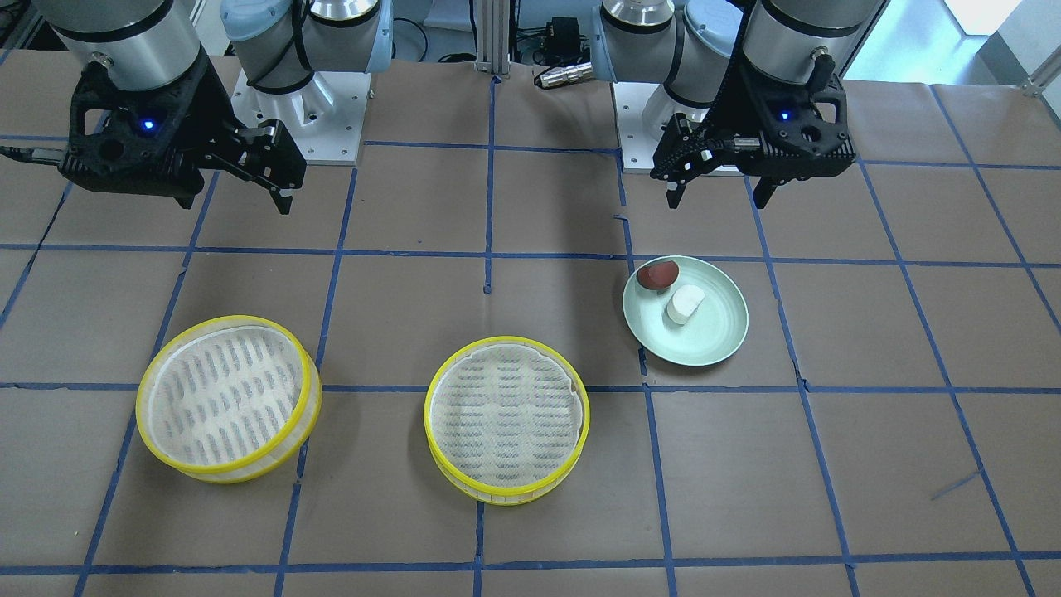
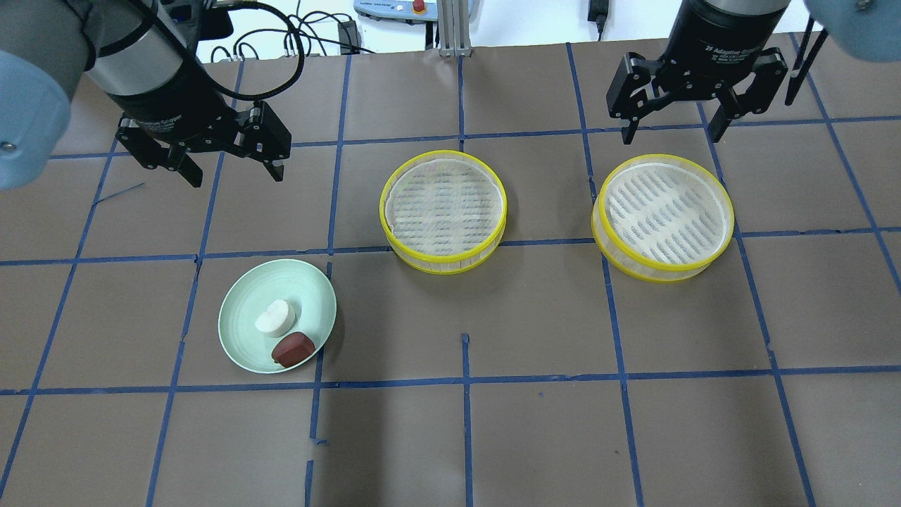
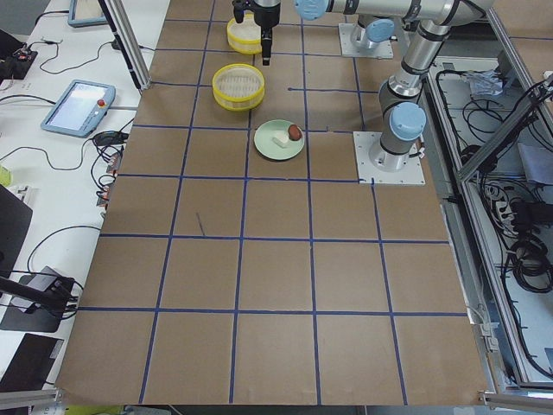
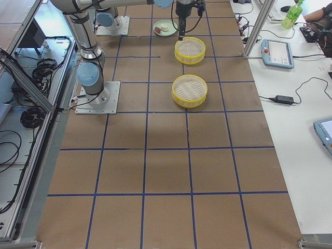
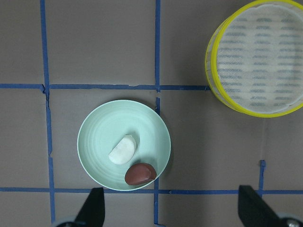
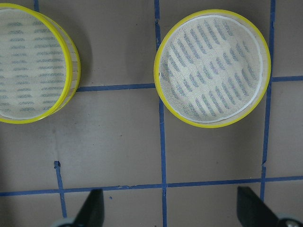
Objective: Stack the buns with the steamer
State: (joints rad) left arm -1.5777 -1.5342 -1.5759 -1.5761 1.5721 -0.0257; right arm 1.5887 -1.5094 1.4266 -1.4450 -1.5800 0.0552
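Note:
A white cylindrical bun (image 2: 275, 317) and a reddish-brown half-round bun (image 2: 293, 348) lie side by side on a pale green plate (image 2: 243, 296); the left wrist view shows them too, white (image 5: 123, 150) and reddish-brown (image 5: 140, 174). Two yellow-rimmed steamer trays stand empty: one at mid-table (image 2: 443, 208), one further right (image 2: 663, 215). My left gripper (image 2: 236, 176) is open and empty, hovering beyond the plate. My right gripper (image 2: 670, 136) is open and empty, hovering over the far edge of the right steamer tray.
The table is brown paper (image 2: 535, 422) with a blue tape grid. Both arm bases (image 1: 307, 116) stand at the robot's edge. Cables and a tablet lie beyond the far table edge.

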